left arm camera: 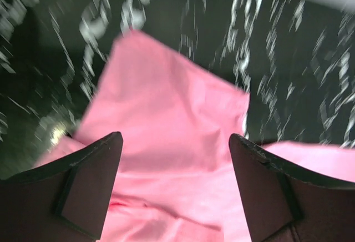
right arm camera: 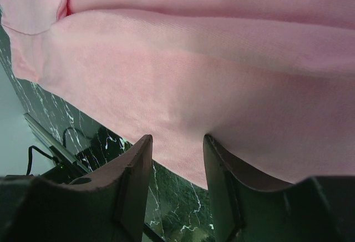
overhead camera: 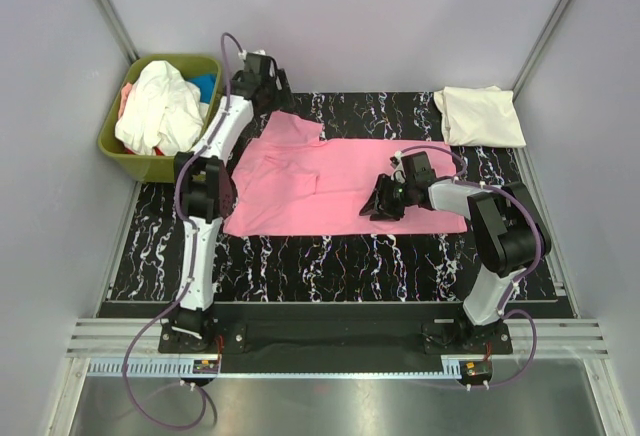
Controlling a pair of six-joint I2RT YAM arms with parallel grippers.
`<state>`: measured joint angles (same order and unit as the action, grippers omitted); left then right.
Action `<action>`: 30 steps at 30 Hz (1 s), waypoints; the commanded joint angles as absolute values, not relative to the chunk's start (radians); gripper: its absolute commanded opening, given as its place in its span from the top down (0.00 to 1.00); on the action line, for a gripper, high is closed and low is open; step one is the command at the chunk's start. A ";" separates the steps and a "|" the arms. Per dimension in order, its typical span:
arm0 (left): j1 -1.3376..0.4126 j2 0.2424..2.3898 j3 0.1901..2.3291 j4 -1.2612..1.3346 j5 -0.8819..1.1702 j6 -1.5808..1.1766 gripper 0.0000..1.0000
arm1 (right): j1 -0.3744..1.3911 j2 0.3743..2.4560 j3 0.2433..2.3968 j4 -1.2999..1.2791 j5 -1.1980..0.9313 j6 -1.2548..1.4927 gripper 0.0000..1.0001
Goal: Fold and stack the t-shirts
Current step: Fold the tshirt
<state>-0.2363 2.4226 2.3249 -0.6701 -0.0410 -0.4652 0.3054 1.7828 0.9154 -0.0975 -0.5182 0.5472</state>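
Observation:
A bright pink t-shirt (overhead camera: 330, 186) lies spread flat on the black marbled mat (overhead camera: 330, 256). Its upper-left sleeve (overhead camera: 292, 128) points to the back. My left gripper (overhead camera: 274, 96) hovers open over that sleeve; in the left wrist view the jaws stand wide apart (left arm camera: 175, 145) above the pink sleeve (left arm camera: 172, 109), which is blurred. My right gripper (overhead camera: 380, 204) sits low at the shirt's near edge, open; in the right wrist view (right arm camera: 176, 153) the pink hem (right arm camera: 183, 103) runs across the gap between the fingers. A folded cream t-shirt (overhead camera: 480, 116) lies at the back right.
An olive-green bin (overhead camera: 125, 151) at the back left holds a white shirt (overhead camera: 158, 106) and a blue one (overhead camera: 205, 84). Grey walls enclose the mat on three sides. A metal rail (overhead camera: 330, 341) runs along the near edge by the arm bases.

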 commanded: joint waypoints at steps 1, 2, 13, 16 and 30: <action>-0.201 2.453 2.384 -0.615 -0.075 -0.419 0.16 | 0.298 1.789 0.928 -0.075 -0.541 0.548 0.51; -0.196 2.465 2.384 -0.606 -0.075 -0.410 0.15 | 0.298 1.789 0.928 -0.077 -0.541 0.548 0.51; -0.138 2.695 2.534 -0.516 0.049 -0.463 0.13 | 0.296 1.790 0.923 -0.069 -0.549 0.551 0.51; -0.130 2.720 2.540 -0.474 0.113 -0.509 0.13 | 0.296 1.792 0.925 -0.066 -0.551 0.551 0.51; -0.179 2.741 2.507 -0.498 0.218 -0.589 0.33 | 0.293 1.807 0.934 -0.069 -0.569 0.551 0.53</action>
